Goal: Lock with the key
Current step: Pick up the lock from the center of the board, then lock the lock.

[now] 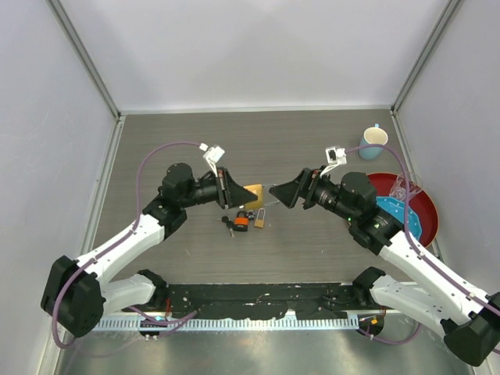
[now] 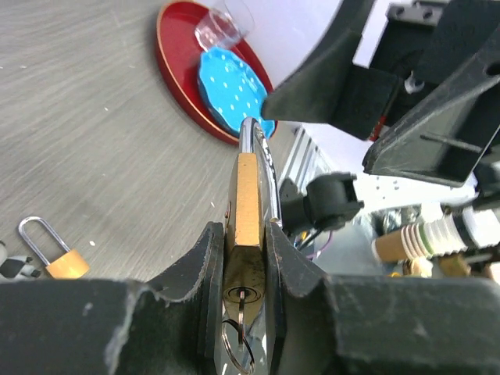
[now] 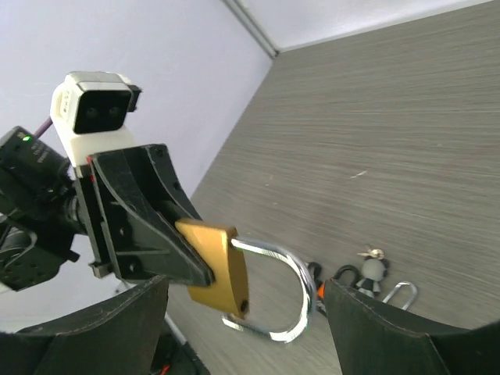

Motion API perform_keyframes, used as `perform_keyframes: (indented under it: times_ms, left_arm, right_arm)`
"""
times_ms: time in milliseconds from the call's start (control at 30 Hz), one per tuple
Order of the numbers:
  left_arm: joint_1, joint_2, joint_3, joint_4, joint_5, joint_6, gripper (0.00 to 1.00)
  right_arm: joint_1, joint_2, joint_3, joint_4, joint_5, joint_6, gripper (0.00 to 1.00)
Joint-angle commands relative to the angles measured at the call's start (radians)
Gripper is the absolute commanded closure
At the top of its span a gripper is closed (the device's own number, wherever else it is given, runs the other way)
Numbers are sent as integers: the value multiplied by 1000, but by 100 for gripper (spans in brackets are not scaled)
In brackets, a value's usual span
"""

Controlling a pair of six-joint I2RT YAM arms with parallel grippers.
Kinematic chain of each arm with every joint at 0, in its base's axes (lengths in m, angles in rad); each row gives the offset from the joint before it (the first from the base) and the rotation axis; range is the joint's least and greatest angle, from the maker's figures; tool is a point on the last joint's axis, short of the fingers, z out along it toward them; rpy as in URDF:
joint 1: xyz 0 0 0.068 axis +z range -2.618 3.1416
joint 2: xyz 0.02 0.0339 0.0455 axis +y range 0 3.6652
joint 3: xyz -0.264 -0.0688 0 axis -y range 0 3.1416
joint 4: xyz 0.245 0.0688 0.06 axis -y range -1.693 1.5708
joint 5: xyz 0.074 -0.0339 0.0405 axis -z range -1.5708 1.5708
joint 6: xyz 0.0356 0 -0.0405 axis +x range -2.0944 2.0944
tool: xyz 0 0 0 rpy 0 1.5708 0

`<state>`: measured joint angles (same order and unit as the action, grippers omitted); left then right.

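Looking from above, we see the padlock (image 1: 254, 192) held in the air over the middle of the tabletop (image 1: 312, 148), between the two arms. The left jaws are closed on its brass body, one on each flat side, and the shackle (image 3: 301, 281) points toward the right jaws. A key (image 2: 244, 301) sits in the keyhole at the bottom of the body, and a ring hangs from it. The right jaws stand wide open just beside the shackle and grip nothing. We cannot tell if the shackle is pushed fully into the body. Below the padlock, on the tabletop, lie a smaller padlock (image 1: 258, 219), a bunch of keys (image 1: 229, 223) and an orange thing (image 1: 241, 222). Near the right edge there are a red plate (image 1: 426, 215) and a mug (image 1: 373, 142).
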<state>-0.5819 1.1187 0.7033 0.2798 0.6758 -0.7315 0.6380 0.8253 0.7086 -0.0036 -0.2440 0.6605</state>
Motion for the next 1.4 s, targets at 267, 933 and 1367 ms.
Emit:
perform_keyframes:
  times_ms: [267, 933, 1367]
  left_arm:
    - [238, -36, -148, 443, 94, -371, 100]
    - [271, -122, -166, 348, 99, -355, 100]
    - [271, -142, -163, 318, 91, -348, 100]
  right_arm:
    - [3, 168, 155, -121, 62, -114, 25]
    - [28, 413, 308, -58, 15, -110, 37]
    - [43, 457, 325, -33, 31, -122, 56]
